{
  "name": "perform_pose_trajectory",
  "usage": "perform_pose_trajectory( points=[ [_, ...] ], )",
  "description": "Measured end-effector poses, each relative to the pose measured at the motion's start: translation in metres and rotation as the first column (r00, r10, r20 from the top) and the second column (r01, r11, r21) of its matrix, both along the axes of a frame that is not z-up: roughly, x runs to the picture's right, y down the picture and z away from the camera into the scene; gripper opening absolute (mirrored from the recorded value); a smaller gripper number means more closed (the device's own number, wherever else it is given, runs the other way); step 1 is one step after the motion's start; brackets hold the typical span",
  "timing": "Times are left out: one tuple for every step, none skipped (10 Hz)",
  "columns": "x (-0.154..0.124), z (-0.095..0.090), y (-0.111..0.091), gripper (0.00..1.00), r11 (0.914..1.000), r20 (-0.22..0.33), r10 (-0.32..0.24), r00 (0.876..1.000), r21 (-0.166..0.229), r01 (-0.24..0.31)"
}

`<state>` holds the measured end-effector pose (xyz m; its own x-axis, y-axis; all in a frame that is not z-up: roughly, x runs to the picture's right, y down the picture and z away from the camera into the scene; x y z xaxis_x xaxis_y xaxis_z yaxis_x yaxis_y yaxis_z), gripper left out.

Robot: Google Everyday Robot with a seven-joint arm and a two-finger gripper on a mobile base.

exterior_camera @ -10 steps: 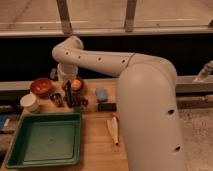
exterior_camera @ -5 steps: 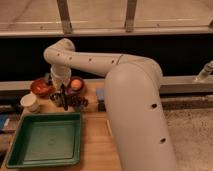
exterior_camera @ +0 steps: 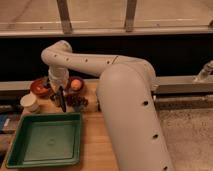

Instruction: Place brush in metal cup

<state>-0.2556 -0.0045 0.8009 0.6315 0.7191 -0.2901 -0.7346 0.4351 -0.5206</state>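
My gripper [exterior_camera: 60, 90] hangs from the white wrist at the back left of the wooden table, between the two reddish-brown bowls. It is shut on the brush [exterior_camera: 62, 101], a slim dark tool that points straight down from it. The brush's lower end is just to the right of the small dark metal cup [exterior_camera: 54, 98], which is partly hidden behind the gripper and the brush. I cannot tell whether the brush touches the cup.
One reddish-brown bowl [exterior_camera: 38, 86] stands to the left. Another [exterior_camera: 75, 84] to the right holds something orange. A white cup [exterior_camera: 30, 102] is at front left, a dark reddish lump [exterior_camera: 78, 102] is beside the brush, and a green tray [exterior_camera: 47, 140] lies in front. My arm [exterior_camera: 127, 105] covers the table's right part.
The arm has swung left and the gripper with it, from near the right bowl to the spot by the metal cup. The cream utensil is now hidden behind the arm.
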Motion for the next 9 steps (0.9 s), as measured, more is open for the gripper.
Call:
perform_pose_trajectory(
  points=[
    [-0.001, 0.001, 0.001, 0.0, 1.0, 0.003, -0.001, 1.0, -0.002, 0.001],
    [-0.003, 0.002, 0.004, 0.0, 1.0, 0.01, -0.003, 1.0, -0.005, 0.003],
    [-0.006, 0.004, 0.006, 0.0, 0.9999, 0.016, -0.005, 1.0, -0.011, 0.006],
    [-0.008, 0.01, 0.012, 0.0, 0.9996, 0.021, -0.008, 1.0, -0.027, 0.009],
    [-0.009, 0.018, 0.016, 0.0, 0.999, 0.021, -0.013, 1.0, -0.042, 0.013],
    [-0.012, 0.023, 0.02, 0.0, 0.9982, 0.021, -0.018, 1.0, -0.056, 0.019],
    [-0.017, 0.026, 0.024, 0.0, 0.9973, 0.023, -0.023, 0.999, -0.07, 0.024],
    [-0.019, 0.032, 0.03, 0.0, 0.9957, 0.023, -0.028, 0.999, -0.087, 0.03],
    [-0.021, 0.034, 0.033, 0.0, 0.9949, 0.023, -0.029, 0.999, -0.096, 0.031]
  ],
)
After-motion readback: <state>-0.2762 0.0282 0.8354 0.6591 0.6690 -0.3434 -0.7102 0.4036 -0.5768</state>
